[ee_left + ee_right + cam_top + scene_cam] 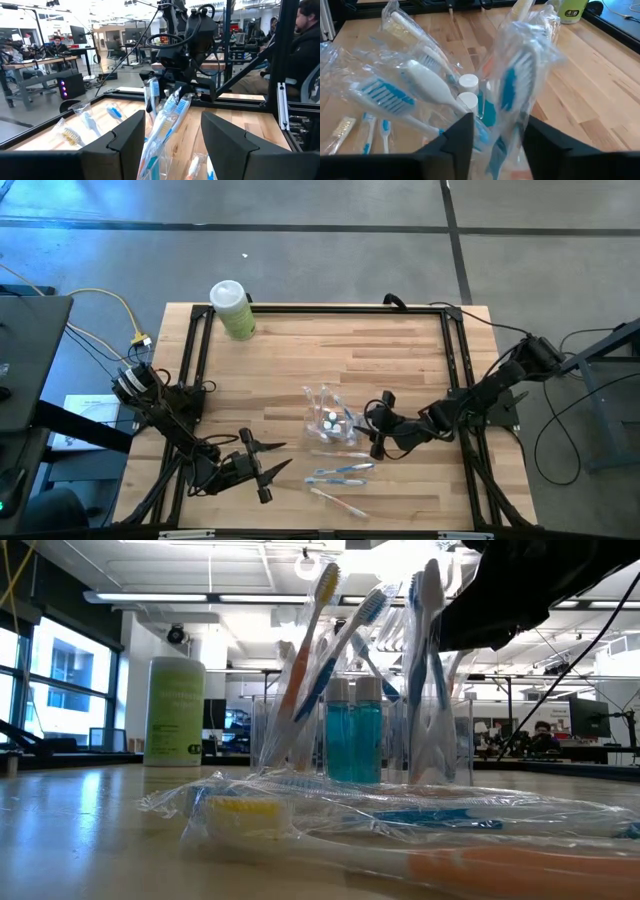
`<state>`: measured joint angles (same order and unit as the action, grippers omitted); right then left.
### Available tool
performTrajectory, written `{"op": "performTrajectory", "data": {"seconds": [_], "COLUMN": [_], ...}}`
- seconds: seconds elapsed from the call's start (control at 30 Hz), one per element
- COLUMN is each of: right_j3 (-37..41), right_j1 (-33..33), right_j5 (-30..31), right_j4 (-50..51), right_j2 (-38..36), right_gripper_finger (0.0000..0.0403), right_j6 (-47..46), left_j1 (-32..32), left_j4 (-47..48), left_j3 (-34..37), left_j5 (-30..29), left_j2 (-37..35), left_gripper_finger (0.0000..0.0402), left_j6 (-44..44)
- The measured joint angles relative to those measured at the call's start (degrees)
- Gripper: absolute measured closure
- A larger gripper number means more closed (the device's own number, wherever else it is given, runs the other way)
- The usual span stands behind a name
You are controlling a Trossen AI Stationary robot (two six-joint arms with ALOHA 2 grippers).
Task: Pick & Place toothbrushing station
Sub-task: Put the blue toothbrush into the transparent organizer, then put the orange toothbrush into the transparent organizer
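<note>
Right gripper (377, 432): at the holder's (330, 418) 3 o'clock, part open, letting go of a wrapped brush (512, 95).
Holder: near table (400, 360) centre.
Left gripper (272, 463): about half open, idle at 7 o'clock.
Advice: I'd back away from the brush.
Views: low and right wrist views show blue tubes (353, 730); high shows loose brushes (338, 472).
</note>
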<state>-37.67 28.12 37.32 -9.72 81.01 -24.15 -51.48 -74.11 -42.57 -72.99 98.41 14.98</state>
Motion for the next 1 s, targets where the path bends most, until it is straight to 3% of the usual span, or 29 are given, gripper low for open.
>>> {"op": "performTrajectory", "data": {"seconds": [0.23, 0.6, 0.77, 0.9, 1.0], "right_j3": [0.0, 0.0, 0.0, 0.0, 0.1], "right_j1": [0.4, 6.2, 9.8, 10.3, 10.0], "right_j5": [0.7, 0.4, -8.6, -12.0, -12.7], "right_j4": [0.0, 2.2, 13.3, 27.4, 32.7], "right_j2": [-2.8, -10.5, -15.8, -16.3, -16.2], "right_gripper_finger": [0.0194, 0.0208, 0.0216, 0.0218, 0.0218], "right_j6": [6.3, 12.5, 3.3, -10.2, -14.5], "left_j1": [0.0, 0.0, 0.0, 0.0, 0.0], "left_j4": [0.0, 0.2, 0.2, 0.2, 0.2], "left_j3": [0.0, 0.0, 0.0, 0.0, 0.0], "left_j5": [-0.3, -1.4, -1.5, -1.5, -1.5], "left_j2": [0.0, 0.0, 0.0, 0.0, 0.0], "left_gripper_finger": [0.0215, 0.0215, 0.0215, 0.0215, 0.0215], "left_j6": [0.0, 0.0, 0.0, 0.0, 0.0]}}
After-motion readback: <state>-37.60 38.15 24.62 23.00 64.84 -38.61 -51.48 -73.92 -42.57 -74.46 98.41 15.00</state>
